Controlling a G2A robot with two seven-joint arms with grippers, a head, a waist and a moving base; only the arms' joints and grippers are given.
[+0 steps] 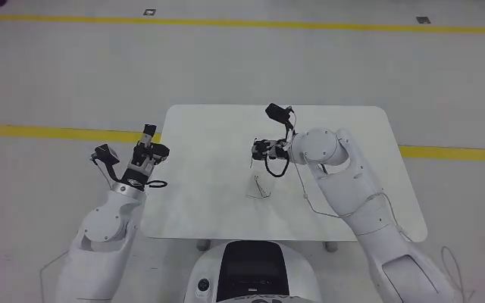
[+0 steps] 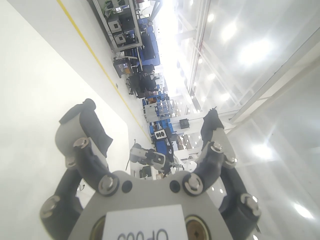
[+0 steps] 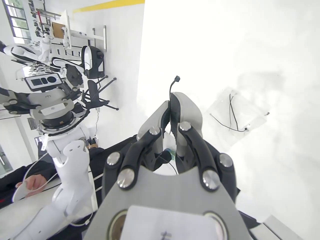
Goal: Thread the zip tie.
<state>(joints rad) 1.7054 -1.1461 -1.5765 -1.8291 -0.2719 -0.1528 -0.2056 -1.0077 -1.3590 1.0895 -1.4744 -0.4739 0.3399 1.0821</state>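
Black zip tie [image 3: 172, 86]: clamped btwn closed fingers of right end effector [image 3: 170, 104], head end plus short length of strap protruding past fingertips, remainder of strap hanging out other side of fingers. Pos. of right end effector [image 1: 262, 149]: held over white surface [image 1: 204, 129], just right of frame ctr in top view. Flat on surface: clear plastic bag [image 1: 251, 194], just below right end effector in top-view frame, lower ctr. Inside bag: spare black ties [image 3: 232, 116], approx. two; exact count not discernible. Fingers of left end effector [image 2: 150, 109]: spread wide, nothing gripped, aimed away from surface toward hall ceiling and equipment racks [image 2: 117, 18]. Pos. of left end effector [image 1: 155, 144] in top view: at left edge of surface, left of frame ctr, well apart from right end effector, zip tie and bag. Across upper part of top-view frame: yellow floor line [image 1: 227, 23], beyond far edge of surface.
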